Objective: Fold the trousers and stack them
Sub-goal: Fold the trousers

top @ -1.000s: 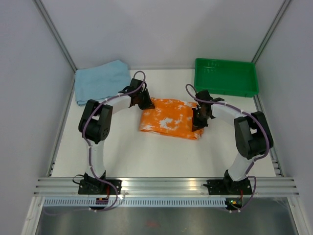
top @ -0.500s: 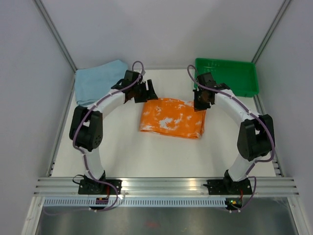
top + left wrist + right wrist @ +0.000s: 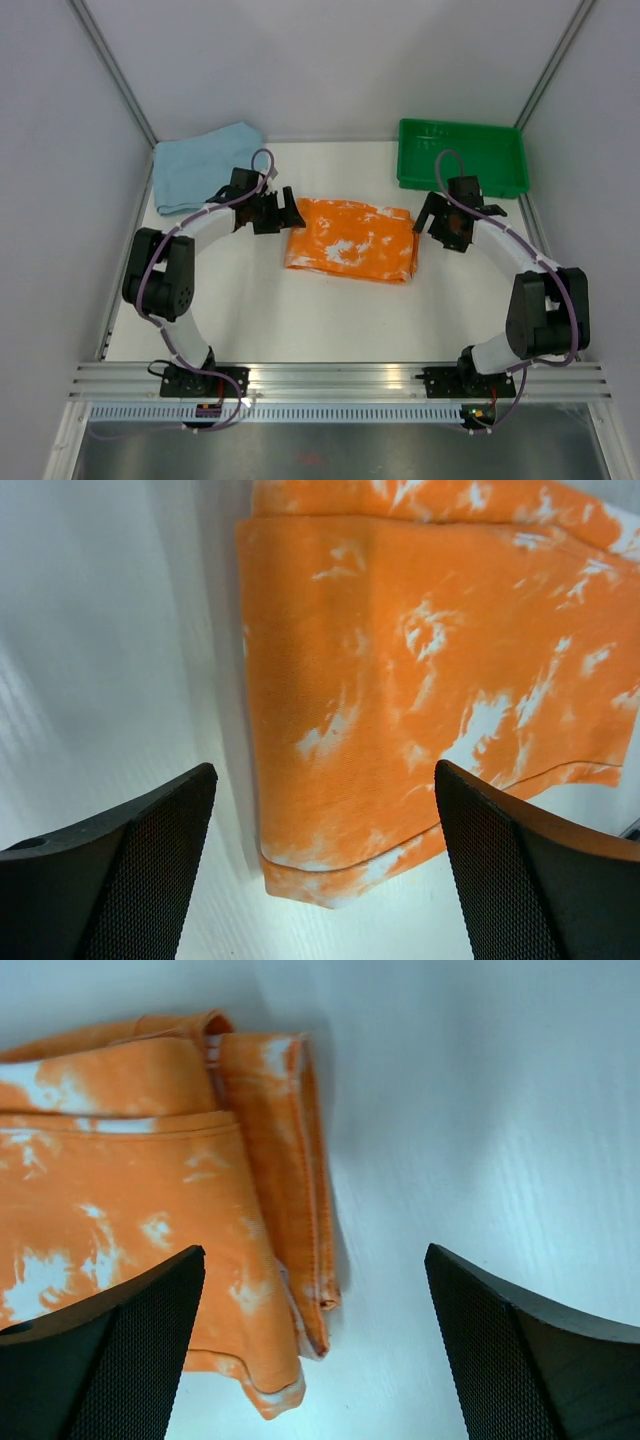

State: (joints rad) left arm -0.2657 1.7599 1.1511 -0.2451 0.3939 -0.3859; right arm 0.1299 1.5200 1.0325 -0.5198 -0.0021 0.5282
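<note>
Trousers [image 3: 350,240], cut off at the frame edges in both wrist views, lay mid-table [image 3: 300,320] as a folded orange rectangle blotched white. Left gripper [image 3: 290,211], just beside their left edge, and right gripper [image 3: 425,215], just beside their right edge, had fingers spread wide, holding nothing.

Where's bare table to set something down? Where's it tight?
Widest: near strip of table between trousers and front rail. Smaller: far gap between blue cloth and green tray. Crowded: both trouser ends, left claw and right claw alongside.
</note>
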